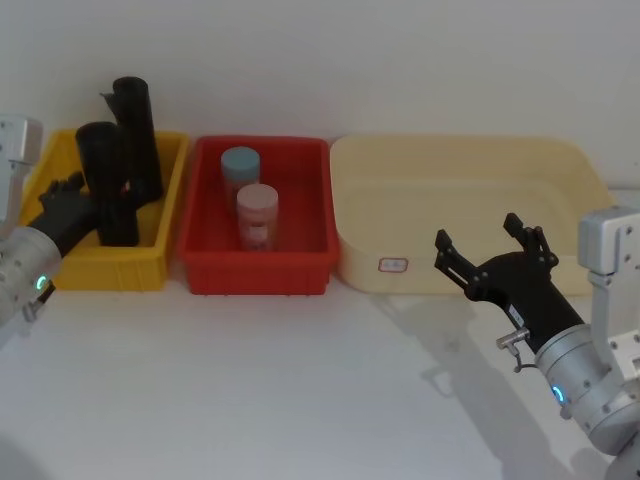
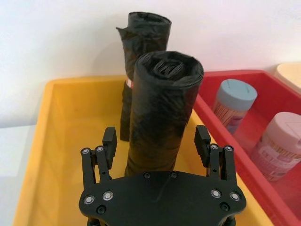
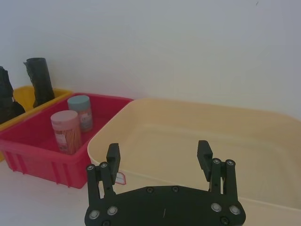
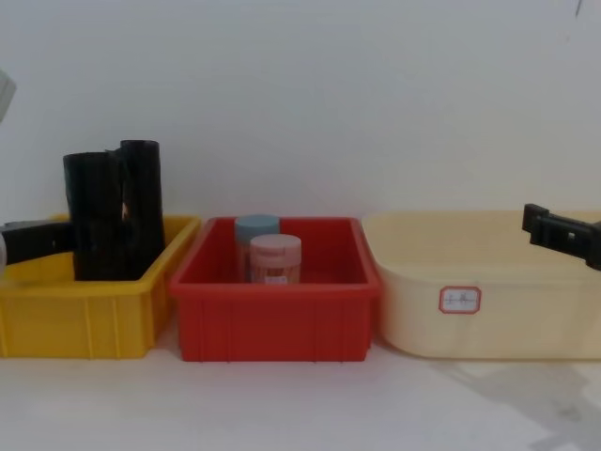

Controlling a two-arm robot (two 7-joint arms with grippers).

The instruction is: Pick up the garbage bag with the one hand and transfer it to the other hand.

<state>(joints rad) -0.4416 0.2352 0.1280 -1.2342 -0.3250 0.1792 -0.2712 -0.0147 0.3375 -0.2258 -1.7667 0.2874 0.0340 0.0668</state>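
White tabletop [image 1: 300, 380] runs along a plain white wall [image 1: 350, 60], and three bins sit in a row against it in the head view: a yellow bin [image 1: 110, 270] at the left, a red bin [image 1: 255, 275] in the middle and a cream tub [image 1: 470, 190] at the right. The garbage bag [image 1: 100, 165], the thick black roll, stands upright in the yellow bin at the upper left of the frame, with the slimmer black roll [image 1: 138, 130] just behind it and rising higher. My left gripper [image 2: 156, 136], on the arm with the green ring [image 1: 40, 283], reaches into that bin from the left edge. Its fingers [image 2: 109, 140] are spread and straddle the lower part of the thick roll, one on each side, with a narrow gap at each pad, so I have no grip on it. My right gripper [image 1: 480, 232], on the arm with the blue ring [image 1: 556, 392], hangs at the lower right above the front rim of the cream tub, its fingers spread wide and holding nothing. Two jars stand in the red bin, the blue-lidded jar [image 1: 240, 165] behind the pink-lidded jar [image 1: 257, 215].
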